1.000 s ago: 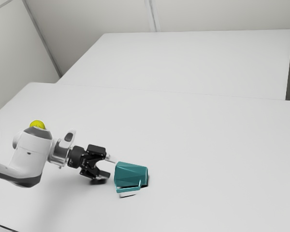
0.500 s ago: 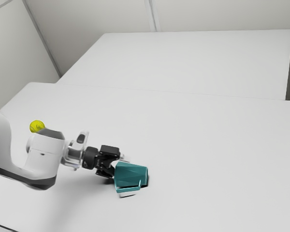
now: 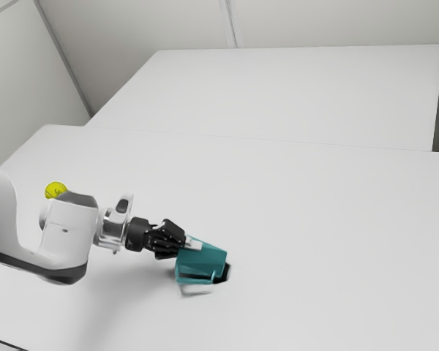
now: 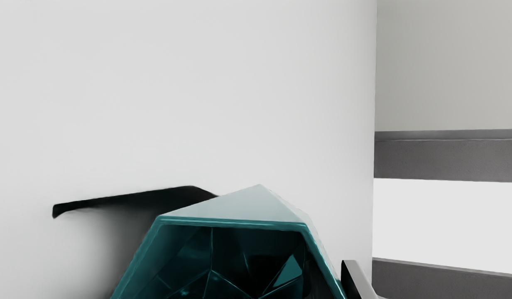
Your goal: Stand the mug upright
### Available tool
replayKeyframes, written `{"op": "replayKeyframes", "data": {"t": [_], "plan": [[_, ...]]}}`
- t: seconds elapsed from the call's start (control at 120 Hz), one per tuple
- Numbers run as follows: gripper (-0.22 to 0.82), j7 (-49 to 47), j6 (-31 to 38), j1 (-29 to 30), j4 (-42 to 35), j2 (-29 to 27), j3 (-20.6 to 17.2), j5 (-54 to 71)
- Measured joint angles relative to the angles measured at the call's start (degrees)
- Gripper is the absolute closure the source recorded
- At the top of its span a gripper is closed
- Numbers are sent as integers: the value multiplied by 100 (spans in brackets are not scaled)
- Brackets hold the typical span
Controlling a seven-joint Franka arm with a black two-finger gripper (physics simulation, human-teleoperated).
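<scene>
The gripper [image 3: 187, 243] is at the mouth end of the teal mug [image 3: 203, 265] in the exterior view, its fingers close together at the rim. The mug lies on its side, mouth toward the arm and base toward the exterior view's right, with a dark shadow by its base. In the wrist view the gripper [image 4: 331, 270] has one fingertip outside the wall of the mug [image 4: 235, 221] and a dark shape, seemingly the other, just inside it. The wall is pinched between them. The far part of the mouth faces the camera.
A yellow ball [image 3: 55, 191] sits on the white table [image 3: 314, 241] behind the arm, toward the exterior view's left. A second white surface [image 3: 278, 88] stands beyond the table.
My hand has moved toward the exterior view's right to the mug, turned, and its fingers have come together on the rim. The mug has shifted and tilted slightly.
</scene>
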Motion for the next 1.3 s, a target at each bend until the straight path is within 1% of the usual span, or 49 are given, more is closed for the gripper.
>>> {"op": "replayKeyframes", "data": {"t": [0.15, 0.225, 0.3, 0.367, 0.433, 0.483, 0.542, 0.642, 0.75, 0.817, 0.875, 1.192, 1.217, 1.3], "plan": [[76, -31, 18, -10, 50, -5, -42, 14], [76, -59, 29, 4, 245, -60, -96, 96], [77, -145, 50, -17, 751, -85, -130, 558], [77, -270, 113, -21, 1385, -21, -133, 1322], [78, -462, 157, -21, 2398, 303, -131, 2459], [78, -675, 106, -6, 3301, 677, -145, 3505], [78, -967, -6, 26, 4122, 1086, -194, 4755], [78, -1468, -137, -61, 4908, 1723, -230, 6394], [78, -1965, -158, -270, 5520, 2387, -236, 7420], [78, -2251, -58, -391, 5677, 2642, -236, 7823], [78, -2492, 88, -468, 5679, 2750, -237, 8087], [78, -3705, 814, -575, 5204, 2852, -233, 8518], [75, -3785, 846, -582, 5186, 2854, -233, 8522], [56, -4016, 918, -590, 5153, 2861, -233, 8497]]}}
